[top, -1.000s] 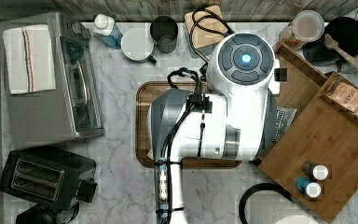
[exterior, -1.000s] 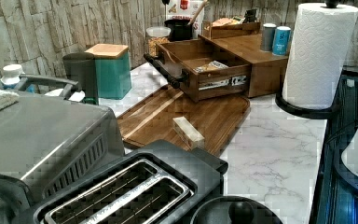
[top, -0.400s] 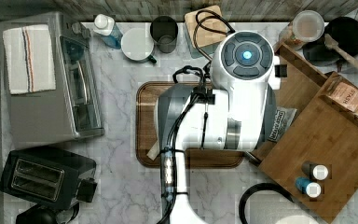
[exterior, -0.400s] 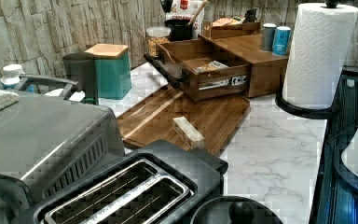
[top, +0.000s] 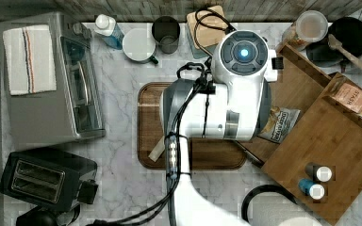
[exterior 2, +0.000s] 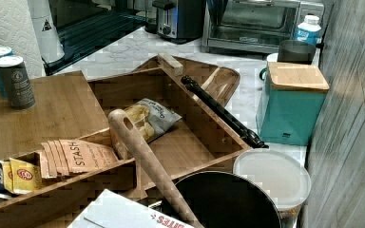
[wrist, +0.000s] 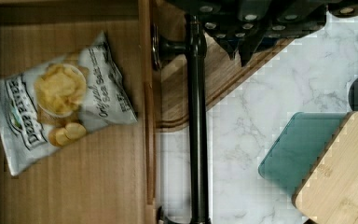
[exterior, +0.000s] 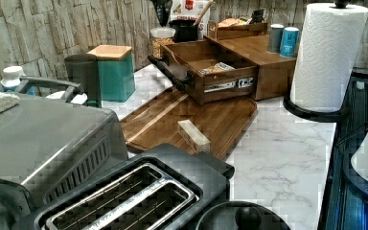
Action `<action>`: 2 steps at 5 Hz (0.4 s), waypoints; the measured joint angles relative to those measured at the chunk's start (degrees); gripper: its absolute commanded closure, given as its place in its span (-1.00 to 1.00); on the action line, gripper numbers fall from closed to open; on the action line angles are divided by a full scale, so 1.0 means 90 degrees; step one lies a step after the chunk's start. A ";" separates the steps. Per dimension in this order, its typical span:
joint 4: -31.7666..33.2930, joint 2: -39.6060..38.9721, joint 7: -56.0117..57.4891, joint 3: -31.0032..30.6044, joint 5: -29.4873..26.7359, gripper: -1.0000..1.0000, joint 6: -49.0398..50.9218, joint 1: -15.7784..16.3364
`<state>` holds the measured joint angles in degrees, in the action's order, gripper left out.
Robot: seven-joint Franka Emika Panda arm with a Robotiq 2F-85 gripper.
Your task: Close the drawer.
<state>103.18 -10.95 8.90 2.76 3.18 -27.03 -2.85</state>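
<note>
drawer (exterior 2: 180, 142): large shallow light-brown bamboo wood, low side walls, stands pulled well out of its bamboo cabinet (exterior: 263, 57) on the white marble counter (exterior: 278, 143). its front overhangs the far edge of a darker round-cornered wooden tray (exterior: 211, 120). a long black bar handle (exterior 2: 221, 111) runs across the drawer front. inside lies a silver bag of potato chips (wrist: 60, 98), flat on the bottom.

claw (wrist: 242, 32): seen in the wrist view, hanging above the handle's counter side, just beside the bar. dark finger parts sit near the bar but the gap between them cannot be made out, so i cannot tell how wide it is set. nothing visibly held. in the top view the white arm (top: 231, 94) covers the drawer front.

step in hand, as a judgement: approach, lining up on the outer face of the drawer; the push is not yet done, drawer open.

next move calls for: contact on the handle or front panel, then a straight push along the slide line toward the cabinet. an off-centre push could skew the drawer. a teal canister with a bamboo lid (exterior 2: 292, 102) stands near the handle's end, so keep clear of it.
</note>
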 measured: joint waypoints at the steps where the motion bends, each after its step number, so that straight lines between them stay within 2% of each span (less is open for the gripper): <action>1: -0.0087 -0.0415 0.0161 0.0001 0.0000 1.00 -0.0040 0.0000; 2: -0.0118 -0.0828 0.0155 0.0002 0.0112 1.00 -0.0510 0.0028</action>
<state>102.11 -18.41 10.30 2.78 4.19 -31.61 -2.60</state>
